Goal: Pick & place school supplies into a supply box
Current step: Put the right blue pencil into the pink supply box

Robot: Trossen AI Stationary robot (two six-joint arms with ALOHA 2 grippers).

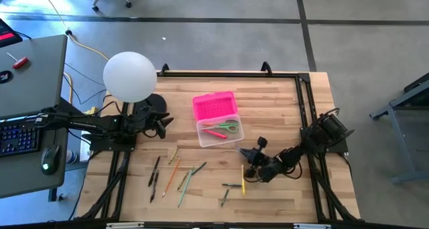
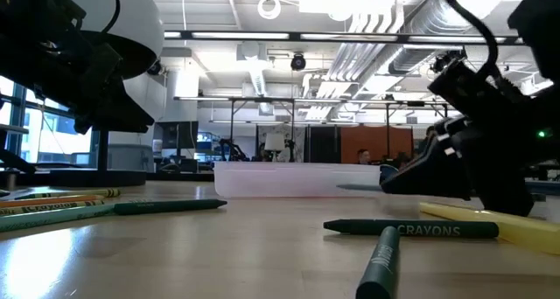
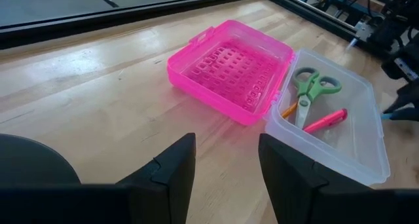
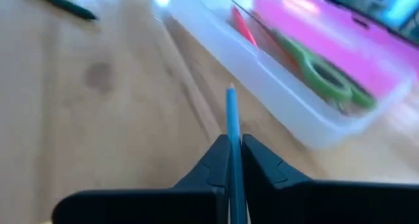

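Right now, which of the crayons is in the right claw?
The blue crayon, pinched nearly level between the right claw fingers. The others lie loose on the table or in the supply box.

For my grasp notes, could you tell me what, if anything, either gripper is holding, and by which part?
The right gripper is shut on a thin blue crayon, gripped partway along its shaft. The left gripper is open, holding nothing.

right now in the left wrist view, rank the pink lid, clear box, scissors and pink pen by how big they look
1-2. pink lid and clear box: look alike, so no ranking between them
3. scissors
4. pink pen
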